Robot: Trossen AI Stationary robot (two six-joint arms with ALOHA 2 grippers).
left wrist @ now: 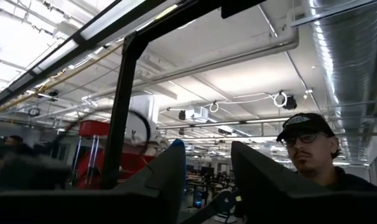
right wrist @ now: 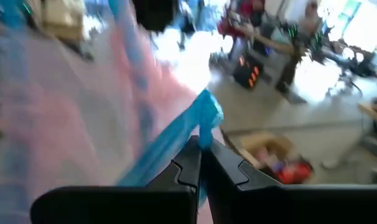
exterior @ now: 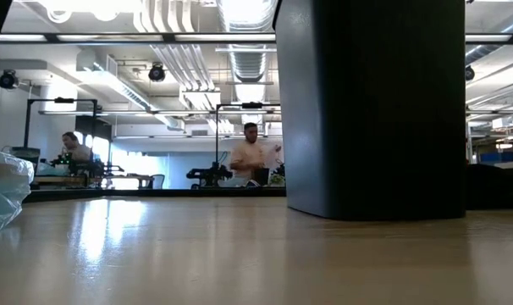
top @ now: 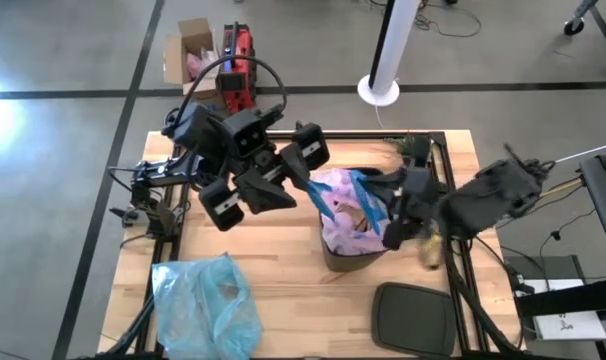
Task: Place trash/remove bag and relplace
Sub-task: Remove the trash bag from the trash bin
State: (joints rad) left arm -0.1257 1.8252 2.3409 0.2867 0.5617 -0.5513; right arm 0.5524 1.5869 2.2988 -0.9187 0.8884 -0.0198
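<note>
Bag [top: 341, 205] between left gripper [top: 301, 187] and right gripper [top: 390, 222]

Centre of table [top: 283, 270] is taken up by the black bin [top: 351, 258], w/ the pink bag [top: 345, 215] bulging over its rim. Approach from the left side is blocked by the left gripper [top: 301, 183], held at the bag's blue drawstring [top: 308, 190]; the right side is closed off by the right gripper [top: 387, 228], pinched on the drawstring loop there. Front-left corner is occupied by a light-blue bag [top: 205, 305], front-right by a dark lid [top: 413, 318]. Bare wood is left between those two, in front of the bin. Frame rails [top: 451, 180] run along the table's edges.
</note>
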